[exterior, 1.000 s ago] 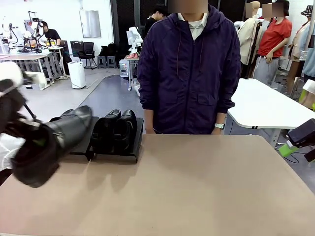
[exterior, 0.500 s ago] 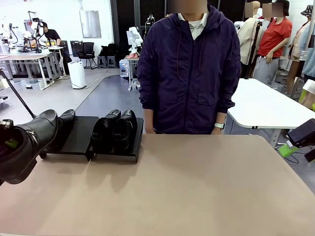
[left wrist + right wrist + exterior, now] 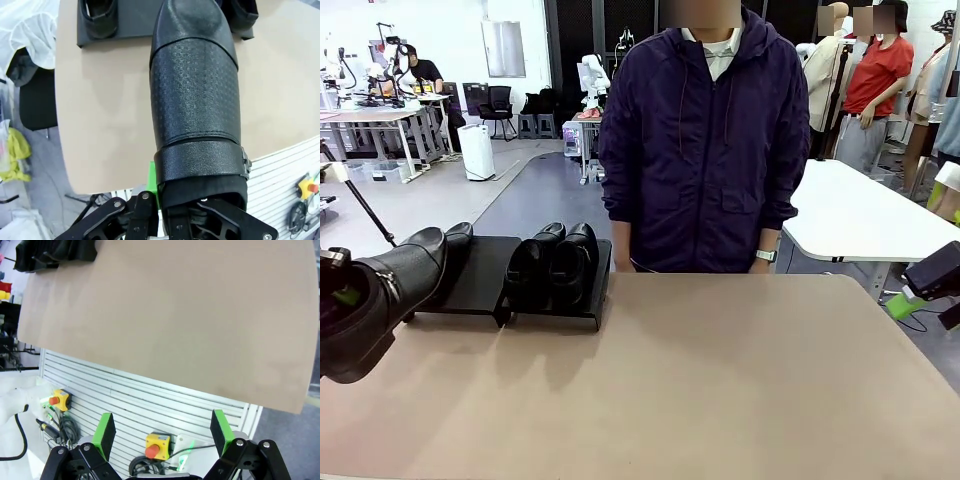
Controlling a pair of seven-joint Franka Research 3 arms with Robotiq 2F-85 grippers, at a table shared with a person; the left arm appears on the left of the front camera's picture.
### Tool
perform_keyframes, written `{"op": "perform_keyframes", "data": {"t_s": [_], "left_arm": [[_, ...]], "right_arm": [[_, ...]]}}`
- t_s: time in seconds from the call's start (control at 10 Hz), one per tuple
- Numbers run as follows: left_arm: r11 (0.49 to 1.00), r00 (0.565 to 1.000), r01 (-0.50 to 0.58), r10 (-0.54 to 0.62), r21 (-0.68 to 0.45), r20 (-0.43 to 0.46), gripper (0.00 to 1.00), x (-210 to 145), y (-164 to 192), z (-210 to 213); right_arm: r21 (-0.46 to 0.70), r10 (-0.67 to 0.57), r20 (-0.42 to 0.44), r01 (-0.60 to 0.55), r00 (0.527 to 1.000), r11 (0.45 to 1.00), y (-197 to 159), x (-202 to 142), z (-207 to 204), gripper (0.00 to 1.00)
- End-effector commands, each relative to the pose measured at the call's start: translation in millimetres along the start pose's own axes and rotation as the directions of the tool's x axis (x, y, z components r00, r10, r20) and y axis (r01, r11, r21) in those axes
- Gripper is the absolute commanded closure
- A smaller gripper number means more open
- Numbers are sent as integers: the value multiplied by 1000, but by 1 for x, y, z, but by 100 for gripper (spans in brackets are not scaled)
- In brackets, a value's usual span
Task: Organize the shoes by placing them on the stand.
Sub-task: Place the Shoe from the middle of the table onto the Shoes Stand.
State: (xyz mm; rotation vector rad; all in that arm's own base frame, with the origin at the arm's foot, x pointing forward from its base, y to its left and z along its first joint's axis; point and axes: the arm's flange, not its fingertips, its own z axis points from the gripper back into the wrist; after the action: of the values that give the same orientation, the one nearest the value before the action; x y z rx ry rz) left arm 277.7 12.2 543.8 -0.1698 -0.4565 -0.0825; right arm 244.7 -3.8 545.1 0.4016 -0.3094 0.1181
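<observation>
The left wrist view shows what the front view hides: the left gripper [image 3: 200, 212] clamped narrowly on the heel end of a black slip-on shoe [image 3: 195, 95], whose vamp is embossed with a fine grid, its toe smooth and rounded. From the front the same shoe [image 3: 375, 300] hangs tilted above the tan table [image 3: 720, 380], toe toward the stand [image 3: 485, 285], a low matte-black slanted rack. Two glossy shoes [image 3: 555, 262] sit side by side on its right panel; another shoe [image 3: 453, 250] rests on the left panel, partly behind the held one. The right gripper [image 3: 162, 437] stands wide, empty, over the table's near edge. A person [image 3: 705, 140] in a purple jacket stands beyond.
</observation>
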Motion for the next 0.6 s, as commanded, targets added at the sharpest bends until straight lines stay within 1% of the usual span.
{"op": "perform_keyframes", "data": {"t_s": [0.0,0.1,0.2,0.3,0.4,0.5], "left_arm": [[999,999,-46,46,0,-9,100,8,5,-5],[1000,1000,25,-26,-14,-15,100,31,-2,-16],[1000,998,20,-19,-13,58,100,57,-7,-31],[998,995,44,-40,-41,93,100,81,-8,-49],[994,990,55,-43,-95,131,100,106,-3,-65],[993,991,26,-11,-115,130,100,132,4,-85]], "right_arm": [[7,1,0,-1,1000,1000,-1,-2,-3,0],[7,1,0,-1,1000,1000,-1,-2,-3,0],[7,1,0,-1,1000,1000,-1,-2,-3,0],[7,1,0,-1,1000,1000,-1,-2,-3,0],[7,1,0,-1,1000,1000,-1,-2,-3,0],[7,1,0,-1,1000,1000,-1,-2,-3,0]]}}
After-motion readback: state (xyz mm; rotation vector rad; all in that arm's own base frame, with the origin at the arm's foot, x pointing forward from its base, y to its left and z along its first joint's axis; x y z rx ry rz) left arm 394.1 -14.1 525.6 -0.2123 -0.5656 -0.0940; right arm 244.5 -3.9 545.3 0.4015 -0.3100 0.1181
